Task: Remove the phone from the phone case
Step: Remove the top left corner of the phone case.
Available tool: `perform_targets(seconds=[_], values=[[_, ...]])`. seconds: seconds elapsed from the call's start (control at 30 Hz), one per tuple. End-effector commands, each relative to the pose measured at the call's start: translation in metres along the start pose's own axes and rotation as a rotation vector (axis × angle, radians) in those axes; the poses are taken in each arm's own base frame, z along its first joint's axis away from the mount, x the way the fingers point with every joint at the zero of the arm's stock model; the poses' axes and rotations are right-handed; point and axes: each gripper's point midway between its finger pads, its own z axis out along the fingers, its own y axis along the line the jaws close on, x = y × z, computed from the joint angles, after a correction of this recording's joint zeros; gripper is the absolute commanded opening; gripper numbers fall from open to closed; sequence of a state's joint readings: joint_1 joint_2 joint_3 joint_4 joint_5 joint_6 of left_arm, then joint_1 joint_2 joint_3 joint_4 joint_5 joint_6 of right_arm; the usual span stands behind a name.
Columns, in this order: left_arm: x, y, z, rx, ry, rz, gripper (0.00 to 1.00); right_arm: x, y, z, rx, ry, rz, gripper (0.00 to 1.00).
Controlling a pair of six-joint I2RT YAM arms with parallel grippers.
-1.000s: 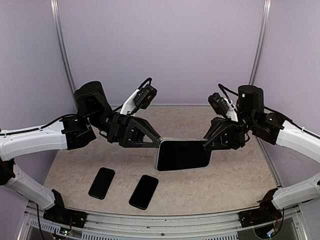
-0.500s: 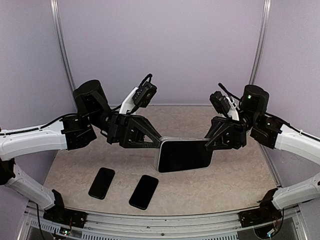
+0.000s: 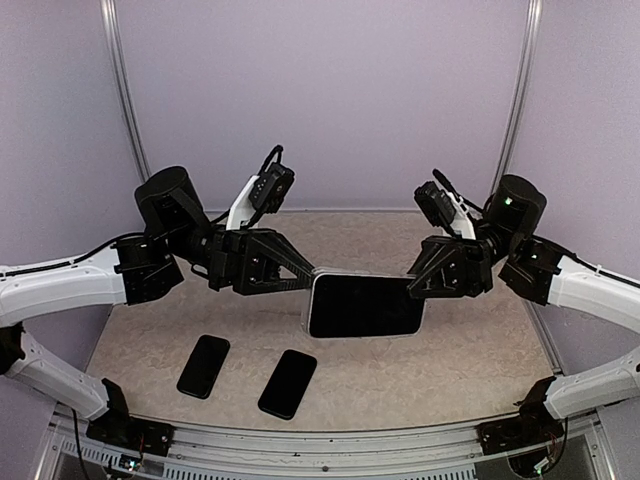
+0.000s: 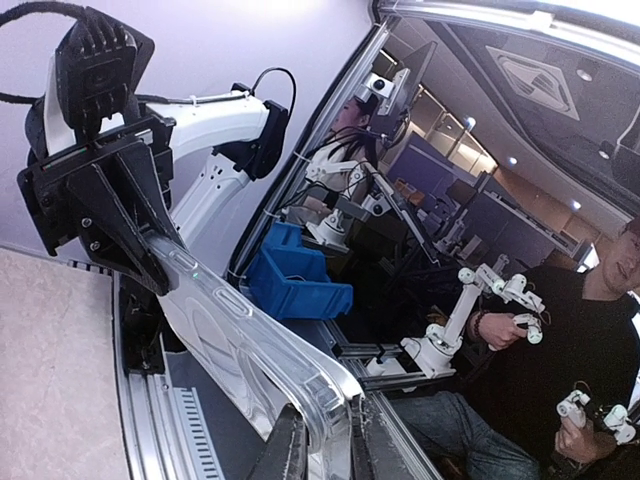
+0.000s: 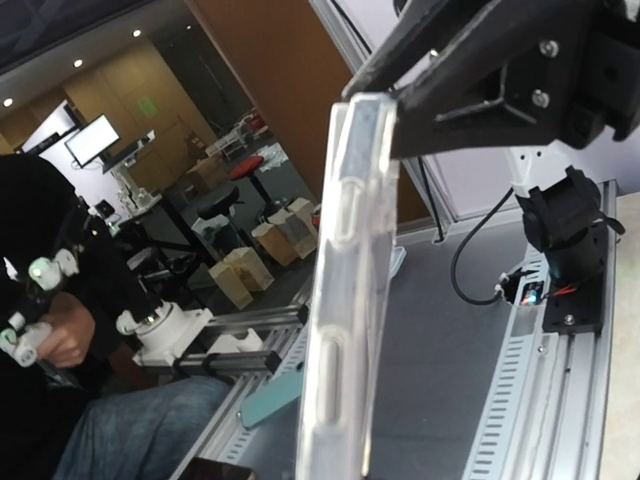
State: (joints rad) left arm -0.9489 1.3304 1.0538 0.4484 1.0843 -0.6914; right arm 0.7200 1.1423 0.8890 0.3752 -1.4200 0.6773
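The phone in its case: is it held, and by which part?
Both: the left claw pinches the left end of the phone, the right claw the right end.

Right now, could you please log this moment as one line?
left pincer: shut on clear case | right pincer: shut on clear case | phone: in case, held above table | spare phones: on table

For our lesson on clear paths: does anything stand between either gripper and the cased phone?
Nothing visible does. The left gripper and right gripper each clamp an opposite end of the cased phone, held above the table.
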Motion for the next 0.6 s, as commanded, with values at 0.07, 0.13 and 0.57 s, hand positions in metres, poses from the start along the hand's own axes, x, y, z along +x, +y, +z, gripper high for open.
perform_targets(seconds=[0.07,0.13,0.57], values=[[0.021,0.092,-0.019,-0.312,-0.08,-0.127,0.15,-0.015,0.067,0.009,-0.151,0.037,-0.278,0.0],[0.024,0.094,-0.02,-0.313,-0.084,-0.133,0.17,-0.014,0.07,0.01,-0.161,0.041,-0.278,0.0],[0.005,0.088,-0.04,-0.409,-0.16,-0.092,0.56,-0.034,0.021,0.017,0.045,-0.053,-0.147,0.0]])
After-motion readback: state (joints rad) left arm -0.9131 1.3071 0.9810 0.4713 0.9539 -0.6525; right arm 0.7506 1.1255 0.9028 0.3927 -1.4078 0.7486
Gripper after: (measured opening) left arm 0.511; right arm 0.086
